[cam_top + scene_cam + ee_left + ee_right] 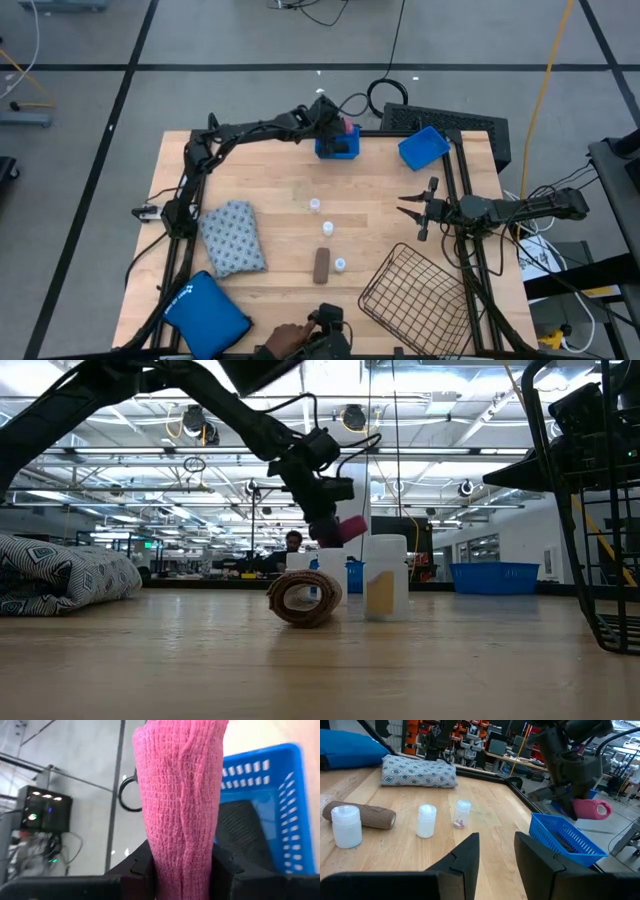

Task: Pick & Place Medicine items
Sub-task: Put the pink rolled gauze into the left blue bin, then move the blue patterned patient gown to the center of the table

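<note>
Two arms share the desk (280,190), and the left gripper (340,128) is the one at work: its jaws are clenched on a pink roll (181,795), held just above the small blue bin (338,146) at the desk's far edge. Nearer than the bin, three white vials (314,204) and a brown roll (321,264) lie in a loose line; the patterned soft pack (232,238) lies left of them. The right gripper (412,207) hovers right of the bin, holding nothing, its jaws slightly parted. The roll seems to hang over the bin's rim rather than its middle, though the overhead view is too cramped to be sure; released there, the soft roll could catch the rim and tumble off the desk.
</note>
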Robot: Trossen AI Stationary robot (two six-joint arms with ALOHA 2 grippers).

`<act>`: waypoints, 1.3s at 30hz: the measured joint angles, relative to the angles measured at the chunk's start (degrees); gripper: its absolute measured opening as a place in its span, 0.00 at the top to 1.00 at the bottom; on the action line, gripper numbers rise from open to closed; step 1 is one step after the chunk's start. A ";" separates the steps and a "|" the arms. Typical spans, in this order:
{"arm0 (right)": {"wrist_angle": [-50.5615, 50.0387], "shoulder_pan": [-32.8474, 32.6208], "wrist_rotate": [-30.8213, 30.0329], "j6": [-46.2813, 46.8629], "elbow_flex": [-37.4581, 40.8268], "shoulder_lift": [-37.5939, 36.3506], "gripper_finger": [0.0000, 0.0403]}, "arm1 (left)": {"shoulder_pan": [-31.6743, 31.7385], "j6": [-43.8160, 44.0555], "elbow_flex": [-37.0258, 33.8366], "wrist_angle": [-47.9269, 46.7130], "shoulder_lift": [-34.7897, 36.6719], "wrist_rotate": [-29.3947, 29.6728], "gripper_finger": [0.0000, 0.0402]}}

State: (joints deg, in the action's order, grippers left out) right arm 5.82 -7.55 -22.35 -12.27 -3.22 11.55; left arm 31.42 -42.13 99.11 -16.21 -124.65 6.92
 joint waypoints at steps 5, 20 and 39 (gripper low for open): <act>0.00 0.00 -0.02 0.00 0.01 -0.02 0.71 | 0.02 0.71 -0.02 -0.04 -1.86 -1.23 0.70; 0.00 0.00 -0.02 0.00 0.02 -0.02 0.71 | 0.68 4.63 -0.02 -0.65 -1.91 -1.59 0.69; 0.00 0.00 -0.02 0.00 0.01 0.00 0.71 | -0.29 4.36 -0.02 -0.71 -1.23 5.64 0.35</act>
State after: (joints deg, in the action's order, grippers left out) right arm 5.82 -7.54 -22.37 -12.27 -3.21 11.55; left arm 31.13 -37.76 99.09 -16.92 -125.88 12.56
